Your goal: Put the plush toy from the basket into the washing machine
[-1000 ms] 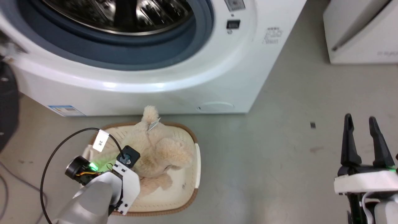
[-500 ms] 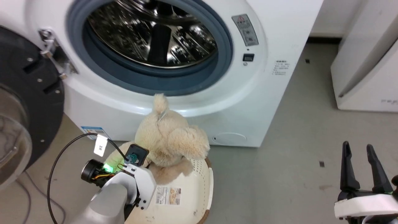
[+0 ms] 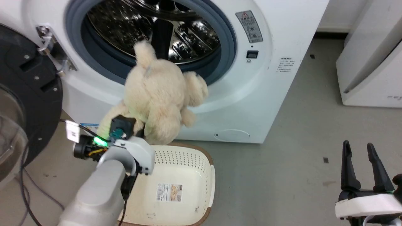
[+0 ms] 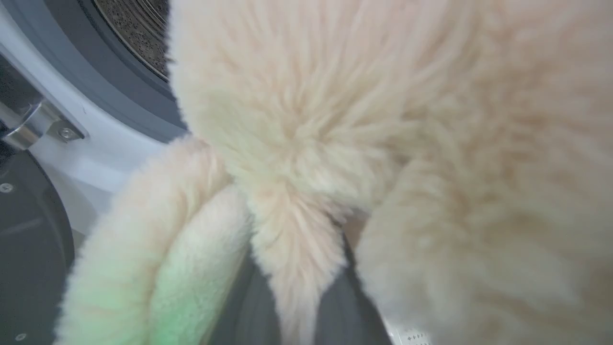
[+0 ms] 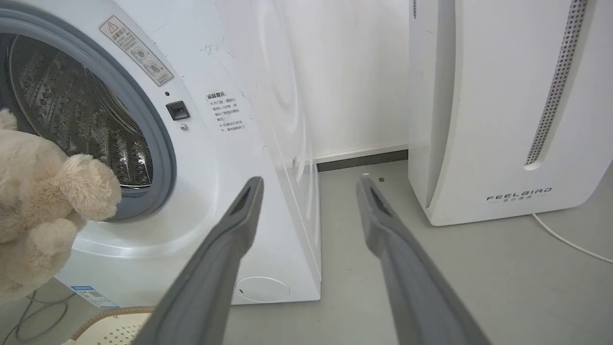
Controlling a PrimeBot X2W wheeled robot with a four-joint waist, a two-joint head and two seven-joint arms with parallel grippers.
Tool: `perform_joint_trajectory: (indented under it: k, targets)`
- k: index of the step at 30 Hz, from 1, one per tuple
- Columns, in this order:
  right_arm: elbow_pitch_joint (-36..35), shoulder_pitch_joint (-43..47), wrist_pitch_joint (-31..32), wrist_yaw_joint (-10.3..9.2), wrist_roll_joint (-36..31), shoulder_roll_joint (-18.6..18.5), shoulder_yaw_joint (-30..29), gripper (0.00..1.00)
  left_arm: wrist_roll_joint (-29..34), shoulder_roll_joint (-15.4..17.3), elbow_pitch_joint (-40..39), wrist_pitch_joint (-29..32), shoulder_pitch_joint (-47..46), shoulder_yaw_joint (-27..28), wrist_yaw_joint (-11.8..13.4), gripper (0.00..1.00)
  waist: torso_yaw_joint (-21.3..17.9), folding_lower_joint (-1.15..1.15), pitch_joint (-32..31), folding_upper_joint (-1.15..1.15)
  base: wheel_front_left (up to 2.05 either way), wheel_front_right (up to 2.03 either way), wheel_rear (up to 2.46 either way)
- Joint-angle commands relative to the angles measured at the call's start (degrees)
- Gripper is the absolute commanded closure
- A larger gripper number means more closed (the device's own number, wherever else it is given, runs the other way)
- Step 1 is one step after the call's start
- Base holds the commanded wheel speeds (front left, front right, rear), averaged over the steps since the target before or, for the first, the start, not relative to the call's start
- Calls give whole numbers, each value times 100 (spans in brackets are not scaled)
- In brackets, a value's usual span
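The plush toy (image 3: 160, 97) hangs in the upper middle of the head view, clear of the basket (image 3: 205, 160) and in front of the lower left part of the washing machine's (image 3: 251, 94) porthole. One fluffy limb points up across the grey gasket (image 3: 227, 53) and overlaps the shiny steel drum (image 3: 125, 22). Whether any of the toy is past the opening cannot be told. Just below the toy, the pale left forearm (image 3: 97, 194) rises from the lower left of the frame, with a green light at its wrist. In the left wrist view, cream fur covers most of the frame. A tuft of it runs down between the two dark fingers of the left gripper (image 4: 299, 292) at the bottom centre, so that gripper is clamped on the toy. The basket sits on the grey floor (image 3: 282, 163) at the lower centre of the head view, just in front of the washer, with the label sticker (image 3: 170, 192) showing on its bottom. The black-rimmed door (image 3: 28, 94) stands swung open at the left edge. The right gripper (image 3: 358, 145) is at the lower right, well apart from the toy, its fingers spread and holding nothing. In the right wrist view they frame the washer's side and the white FEELBIRD appliance (image 5: 503, 120) at the right, with the toy at the left edge against the gasket.
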Motion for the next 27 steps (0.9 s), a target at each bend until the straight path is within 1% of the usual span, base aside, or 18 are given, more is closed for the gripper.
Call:
perform_joint_trajectory:
  k: [1, 9, 19, 20, 23, 27]
  targets:
    - [-46, -136, -26, -4, -36, -4, 3, 0, 26, 44, -142, -47, -159, 188, 47, 100, -119, 1, 218, 0, 0, 0, 0]
    - [-93, -513, -26, -4, 18, -4, 23, 0, 189, 132, -213, -47, -780, 755, 30, 100, -491, 1, 941, 0, 0, 0, 0]
    - [-146, -1037, -26, -4, 228, -4, 100, 0, 430, 436, 105, -48, -1922, 1327, -130, 100, -1008, 1, 1894, 0, 0, 0, 0]
    - [-146, -1037, -26, -4, 228, -4, 100, 0, 430, 436, 105, -48, -1922, 1327, -130, 100, -1008, 1, 1894, 0, 0, 0, 0]
    - [-165, -1199, -26, -4, 307, -4, 117, 0, 445, 509, 173, -48, -2242, 1508, -140, 100, -1150, 1, 2154, 0, 0, 0, 0]
    - [-205, -1385, -26, -4, 398, -4, 184, 0, 496, 702, 314, -48, -2736, 1697, -174, 100, -1345, 1, 2499, 0, 0, 0, 0]
